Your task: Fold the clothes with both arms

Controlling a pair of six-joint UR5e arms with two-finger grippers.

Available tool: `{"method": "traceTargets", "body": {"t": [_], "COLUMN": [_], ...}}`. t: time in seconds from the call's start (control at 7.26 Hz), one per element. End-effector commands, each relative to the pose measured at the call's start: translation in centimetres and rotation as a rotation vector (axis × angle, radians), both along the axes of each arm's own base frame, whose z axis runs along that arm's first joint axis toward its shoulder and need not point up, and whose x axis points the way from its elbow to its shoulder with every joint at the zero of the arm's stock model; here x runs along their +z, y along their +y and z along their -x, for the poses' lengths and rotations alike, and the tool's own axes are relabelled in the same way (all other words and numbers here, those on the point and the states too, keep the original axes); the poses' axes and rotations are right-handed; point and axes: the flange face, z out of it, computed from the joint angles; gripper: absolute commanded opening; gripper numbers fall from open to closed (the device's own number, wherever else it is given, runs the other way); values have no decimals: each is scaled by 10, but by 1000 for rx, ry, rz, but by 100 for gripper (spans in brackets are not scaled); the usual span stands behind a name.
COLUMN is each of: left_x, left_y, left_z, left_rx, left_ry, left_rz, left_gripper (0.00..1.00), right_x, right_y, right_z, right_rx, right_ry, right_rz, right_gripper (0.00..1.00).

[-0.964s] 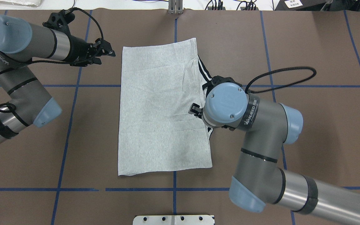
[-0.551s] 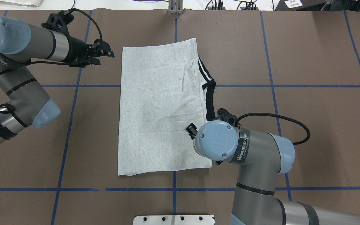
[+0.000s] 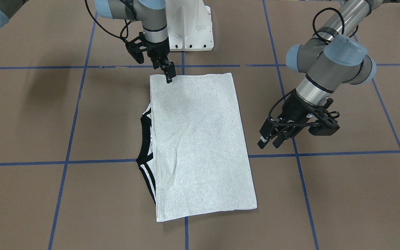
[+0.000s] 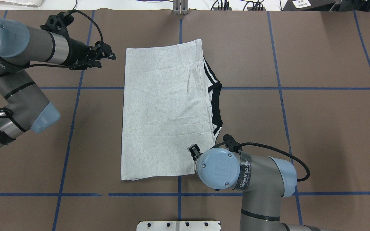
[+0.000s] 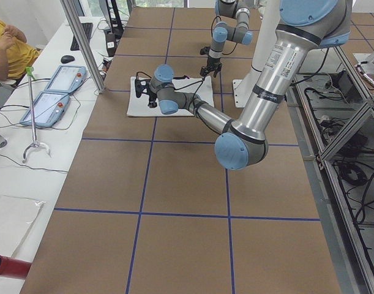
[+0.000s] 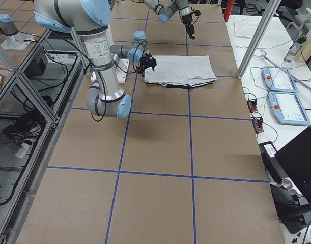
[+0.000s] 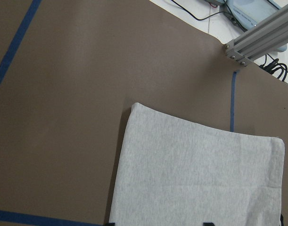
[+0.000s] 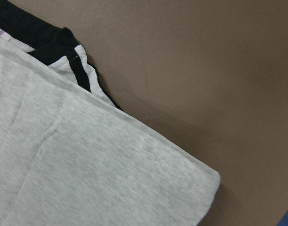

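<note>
The grey T-shirt (image 4: 165,109) lies folded into a flat rectangle on the brown table. Its black collar and stripes (image 4: 216,106) stick out along the right edge, and the print is hidden. It also shows in the front view (image 3: 200,139) and in both wrist views (image 7: 195,179) (image 8: 87,179). My left gripper (image 4: 109,54) (image 3: 269,142) is open and empty, a little off the shirt's far left corner. My right gripper (image 3: 167,74) hangs over the shirt's near right corner. Its jaws are wide open and hold nothing. From overhead its wrist (image 4: 217,168) hides most of it.
The white pedestal base (image 3: 189,27) stands at the robot's edge of the table. An operator in yellow (image 5: 3,43), two teach pendants (image 5: 52,92) and an aluminium post (image 5: 82,43) are at the far side. Blue tape lines cross the brown table.
My right arm has moved along the shirt's right edge from its middle to the near right corner. My left gripper has shifted only slightly.
</note>
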Motion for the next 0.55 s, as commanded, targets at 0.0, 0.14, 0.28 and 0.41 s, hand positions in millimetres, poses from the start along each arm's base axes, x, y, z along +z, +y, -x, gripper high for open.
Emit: {"method": "traceTargets", "body": {"t": [0.0,0.14,0.28,0.41], "left_x": [0,0,-2,-1], "left_y": [0,0,0,0], "left_z": [0,0,1,1], "left_rx": [-5,-5,-5,-7], "left_ry": [-1,-1,2,1], "left_rz": [-1,-1,-5,-4], "left_gripper": [69,69,69,69], "right_x": [6,7,6,10], "right_y": [8,7,4,-3], "right_z": [7,9,9,9], "right_rx": [0,2,9,18], "right_ry": [10,14,15,24], "right_rz": [15,14,9,9], "right_gripper": [97,96,95,94]}}
